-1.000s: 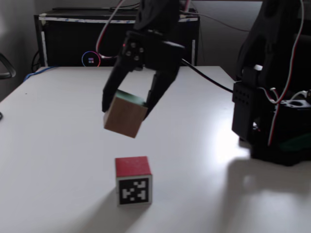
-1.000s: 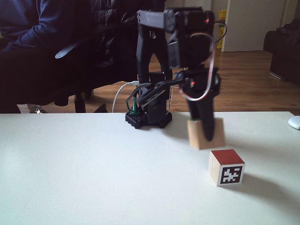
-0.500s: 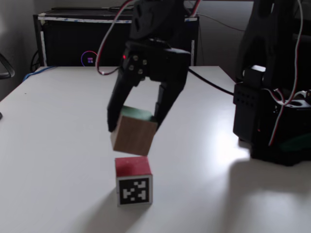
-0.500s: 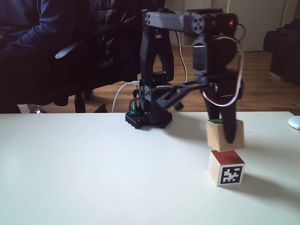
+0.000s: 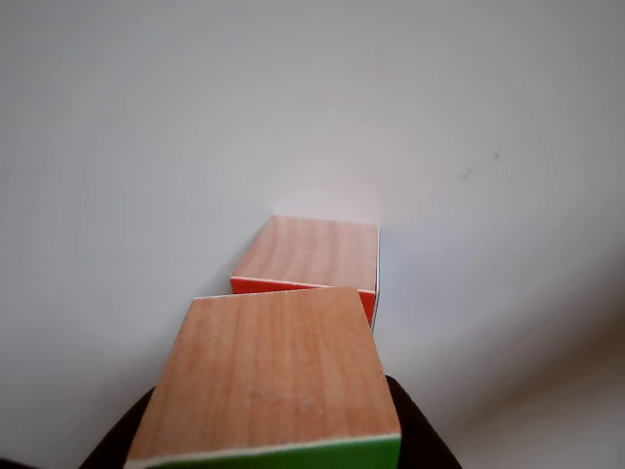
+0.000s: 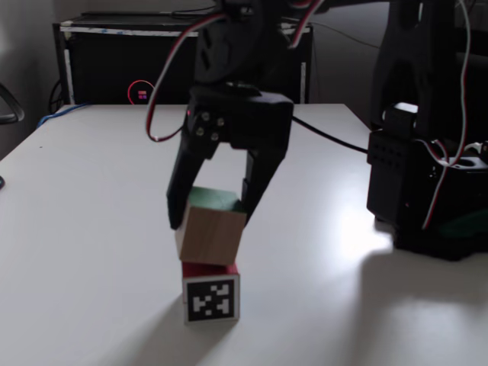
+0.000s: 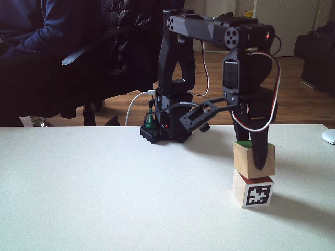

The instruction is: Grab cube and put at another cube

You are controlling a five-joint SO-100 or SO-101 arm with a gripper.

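Holding one cube (image 6: 211, 232), atop another cube (image 6: 210, 296)

**Three cameras, one stack**

Low at one table (image 6: 91, 229) edge, facing the arm (image 6: 236, 114) closely. Low at another edge (image 7: 78, 198), farther back, facing the arm's base. Third rides close above the cube (image 5: 273, 381). Shared: stacked cubes.

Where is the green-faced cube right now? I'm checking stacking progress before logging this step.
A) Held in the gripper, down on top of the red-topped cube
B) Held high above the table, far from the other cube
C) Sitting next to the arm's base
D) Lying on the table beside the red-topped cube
A: in a fixed view the gripper clamps the green-faced cube, whose tilted underside meets the top of the red-topped cube on the table.
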